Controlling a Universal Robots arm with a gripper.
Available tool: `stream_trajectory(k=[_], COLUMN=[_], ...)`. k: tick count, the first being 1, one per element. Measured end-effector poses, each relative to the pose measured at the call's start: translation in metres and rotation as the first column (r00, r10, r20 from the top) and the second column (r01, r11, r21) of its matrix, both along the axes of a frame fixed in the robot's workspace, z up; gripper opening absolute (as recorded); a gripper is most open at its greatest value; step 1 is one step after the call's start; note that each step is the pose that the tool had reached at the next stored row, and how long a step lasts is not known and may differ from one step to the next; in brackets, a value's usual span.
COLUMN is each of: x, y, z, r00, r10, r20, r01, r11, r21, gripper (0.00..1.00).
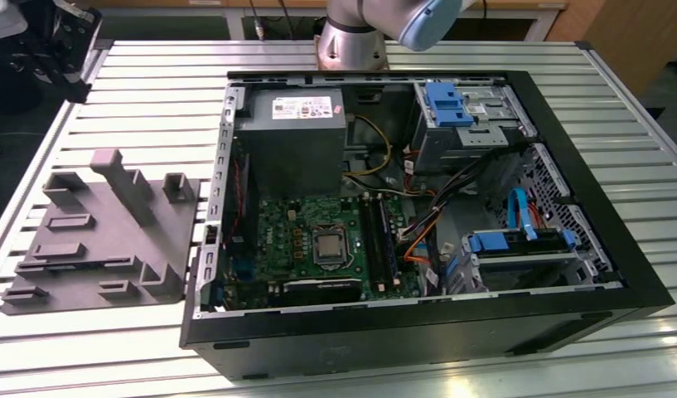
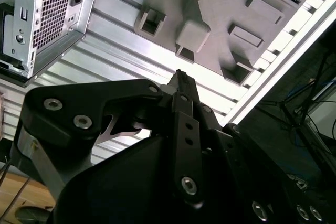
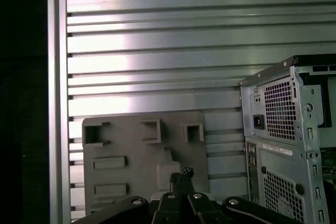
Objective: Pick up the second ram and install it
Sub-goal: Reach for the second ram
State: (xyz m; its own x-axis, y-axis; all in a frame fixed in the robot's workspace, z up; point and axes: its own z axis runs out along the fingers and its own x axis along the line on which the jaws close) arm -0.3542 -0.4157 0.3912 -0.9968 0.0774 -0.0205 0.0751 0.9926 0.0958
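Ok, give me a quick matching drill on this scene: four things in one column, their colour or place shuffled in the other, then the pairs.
Things:
1. holder
2. motherboard
3. drive clips
4. power supply

Colour or place:
A. bright blue
B. green, flat inside the case
C. grey box with a pale label, inside the case
D. on the table outside the case, at the exterior view's left

Pairs: 1-D, 2-B, 3-A, 4-C.

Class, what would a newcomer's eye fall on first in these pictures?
The open black computer case lies on its side on the slatted metal table, its green motherboard bared. At the exterior view's left sits a grey moulded holder; both wrist views look past the gripper at it.
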Motion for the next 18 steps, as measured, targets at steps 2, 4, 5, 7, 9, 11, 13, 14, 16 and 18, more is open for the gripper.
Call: stream_trajectory(k=[2,4,5,7,9,11,13,14,16,18], x=[-0.0018,-0.0037,-0.0046,-0.0066,-0.0087,-0.0108,-0.0129,-0.0139,-0.0160,-0.0178], y=[-0.0004,-0.0008,-0.0010,-0.0014,-0.0019,-0.0024,-0.0029,-0.0032,-0.0037,-0.0044], z=[0.0000,-0.0001,-0.0002,-0.0002,-0.0003,-0.0003,-0.0004,-0.0004,-0.0005,-0.0005], r00=[1.0000,1.0000,1.0000,1.0000,1.0000,1.0000,1.0000,1.0000,1.0000,1.0000], r10=[0.000,0.000,0.000,0.000,0.000,0.000,0.000,0.000,0.000,0.000], r20=[0.0000,0.0000,0.0000,0.0001,0.0001,0.0000,0.0000,0.0000,0.0000,0.0000], r01=[0.000,0.000,0.000,0.000,0.000,0.000,0.000,0.000,0.000,0.000], r11=[1.0000,1.0000,1.0000,1.0000,1.0000,1.0000,1.0000,1.0000,1.0000,1.0000], r21=[0.0004,0.0009,0.0011,0.0016,0.0023,0.0030,0.0035,0.0038,0.0046,0.0052], gripper=[0.11,0.11,0.11,0.11,0.11,0.11,0.11,0.11,0.11,0.11])
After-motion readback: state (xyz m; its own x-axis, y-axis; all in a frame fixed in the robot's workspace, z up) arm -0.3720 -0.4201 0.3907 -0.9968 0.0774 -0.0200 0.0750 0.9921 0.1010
